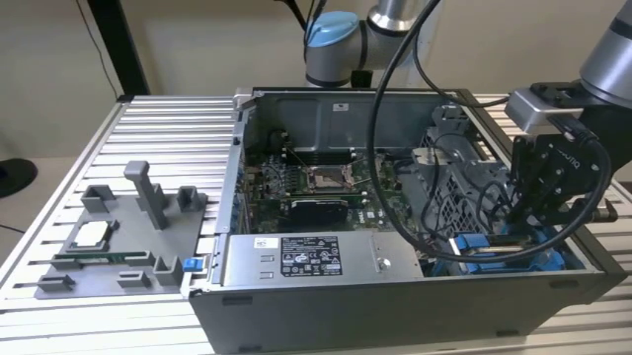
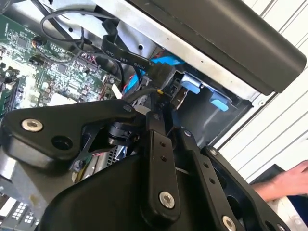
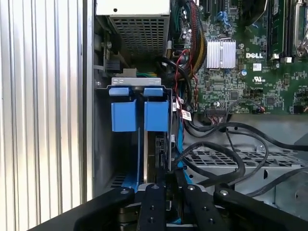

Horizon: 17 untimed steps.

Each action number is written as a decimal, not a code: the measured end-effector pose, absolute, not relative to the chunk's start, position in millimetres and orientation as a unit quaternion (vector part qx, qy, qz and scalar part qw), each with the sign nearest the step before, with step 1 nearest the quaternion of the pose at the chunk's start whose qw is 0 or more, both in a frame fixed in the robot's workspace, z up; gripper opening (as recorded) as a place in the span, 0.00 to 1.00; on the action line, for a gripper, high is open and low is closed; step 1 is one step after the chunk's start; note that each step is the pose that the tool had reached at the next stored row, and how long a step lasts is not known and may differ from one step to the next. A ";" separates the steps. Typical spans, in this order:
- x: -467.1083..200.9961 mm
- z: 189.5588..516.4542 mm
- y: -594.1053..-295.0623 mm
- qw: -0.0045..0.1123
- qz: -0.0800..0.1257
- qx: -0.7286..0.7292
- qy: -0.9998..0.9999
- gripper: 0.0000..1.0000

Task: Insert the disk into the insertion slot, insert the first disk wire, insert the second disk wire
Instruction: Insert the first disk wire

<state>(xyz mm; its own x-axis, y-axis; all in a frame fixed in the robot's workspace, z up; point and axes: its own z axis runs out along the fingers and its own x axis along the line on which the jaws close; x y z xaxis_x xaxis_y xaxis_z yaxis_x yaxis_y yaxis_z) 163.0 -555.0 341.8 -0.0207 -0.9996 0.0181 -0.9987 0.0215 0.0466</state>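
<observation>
- My end effector [image 1: 528,222], a black linkage of angular metal bars, reaches down into the open computer case [image 1: 395,310]. In the exterior view that is the case's 4 o'clock corner.
- Its fingers [image 2: 156,144] are drawn close together. They look clamped on a small black plug [image 2: 167,86], where a round black wire [image 2: 137,95] ends.
- The disk [image 3: 161,144] sits edge-on inside the insertion slot [image 3: 103,144], showing as a thin dark slab right beside my fingertips.
- Two glossy bright blue plastic tabs [image 3: 123,113] stand side by side at the mouth of that grey sheet-metal bay.
- A boxy silver power supply [image 1: 306,259] with a printed label lies at the case's 6 o'clock, and the green circuit board [image 1: 316,185] lies at its centre.
- A matte grey plastic tray [image 1: 118,237] with upright posts rests at 9 o'clock of the case, on the ribbed aluminium surface [image 1: 168,126].
- In the second wrist view, a person's hand [image 2: 288,183] rests outside the case.
</observation>
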 end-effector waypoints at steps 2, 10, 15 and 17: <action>163.0 341.7 -558.8 0.025 -0.012 0.700 -0.714 0.00; 164.4 340.8 -560.8 0.026 -0.013 0.705 -0.709 0.00; 164.6 340.4 -557.8 0.026 -0.013 0.708 -0.706 0.00; 164.7 340.3 -557.6 0.026 -0.013 0.709 -0.705 0.00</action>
<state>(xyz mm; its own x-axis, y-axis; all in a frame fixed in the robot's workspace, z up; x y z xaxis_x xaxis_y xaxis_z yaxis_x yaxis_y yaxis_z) 164.7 -557.6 340.3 0.0060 -0.9998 0.0182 -0.9984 -0.0050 0.0557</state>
